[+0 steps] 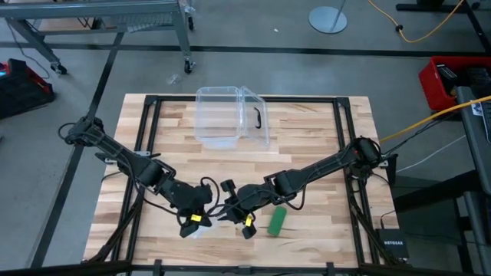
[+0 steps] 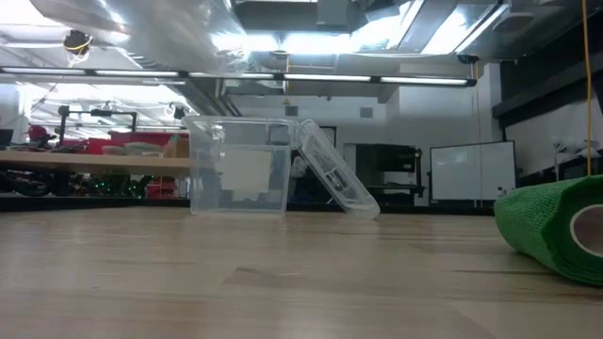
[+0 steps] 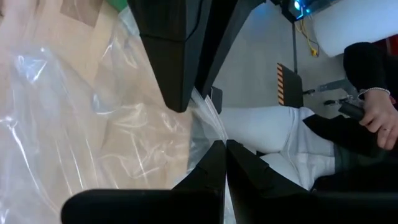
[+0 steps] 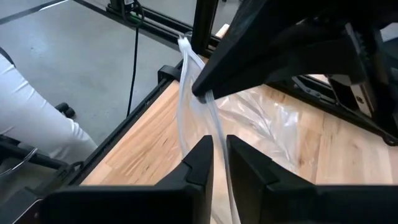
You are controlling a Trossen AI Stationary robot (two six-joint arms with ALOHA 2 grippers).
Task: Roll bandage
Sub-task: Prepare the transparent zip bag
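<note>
As far as readable writing went, nothing came through: a small dark box at the table's front right corner in the high view seemed to carry a white word, too tiny to make out. From above, both arms met near the table's [image 1: 307, 130] front edge, with the bandage [image 1: 277, 220] lying as a stubby green roll just beside the right gripper [image 1: 239, 222], untouched. The low view was the only one showing that roll [image 2: 556, 229] up close, end-on at the far right, resting on the wood with its hollow core visible; neither gripper appeared there. It also caught the clear plastic box [image 2: 240, 177] with its lid leaning open, which from above sat well back from the arms.

The wrist views gave a close look at a crinkly clear wrapper [image 3: 74, 118]. The left gripper [image 3: 225, 163] was clamped tight on an edge of that film. The right gripper [image 4: 219, 155] had its fingers nearly together, with a strand of the same wrapper [image 4: 186, 68] running down between them, so it looked pinched. Past the table, a person's hand [image 3: 379, 121] showed too.
</note>
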